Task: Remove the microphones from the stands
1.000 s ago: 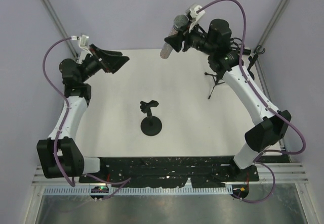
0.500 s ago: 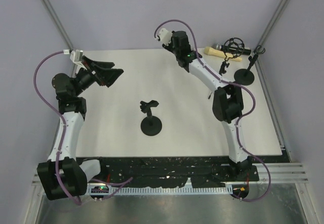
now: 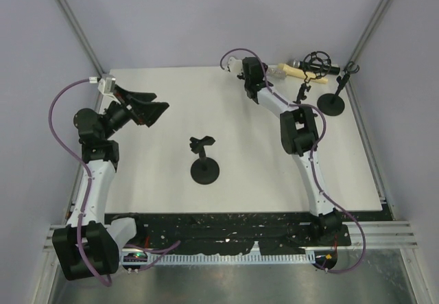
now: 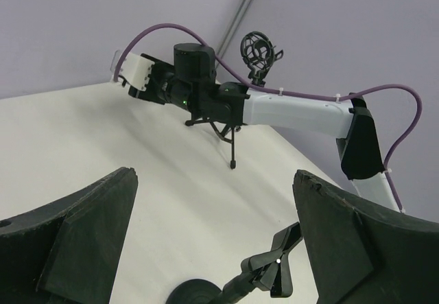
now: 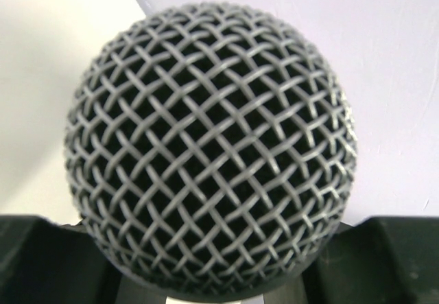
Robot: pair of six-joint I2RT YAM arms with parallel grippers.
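Note:
The microphone's grey mesh head (image 5: 209, 160) fills the right wrist view. My right gripper (image 5: 219, 276) is shut on it, with a dark finger on each side below the head. Seen from above, that gripper (image 3: 247, 76) reaches to the back of the table and its wrist hides part of the microphone. The black stand (image 3: 204, 161) is at the table's middle with nothing in its clip (image 4: 280, 268). My left gripper (image 3: 149, 109) hangs open above the table's left side, well apart from the stand. The clip shows between its fingers (image 4: 82, 242) in the left wrist view.
At the back right corner lie a second microphone with a beige handle (image 3: 295, 70), a round shock mount (image 3: 317, 62), a small tripod (image 3: 302, 90) and a round-base stand (image 3: 333, 103). The right arm (image 3: 302, 132) stretches along the table's right half.
My right arm has come down from a raised pose and stretched toward the back of the table, and the microphone now shows only in part from above. The left gripper shifted slightly left, still open.

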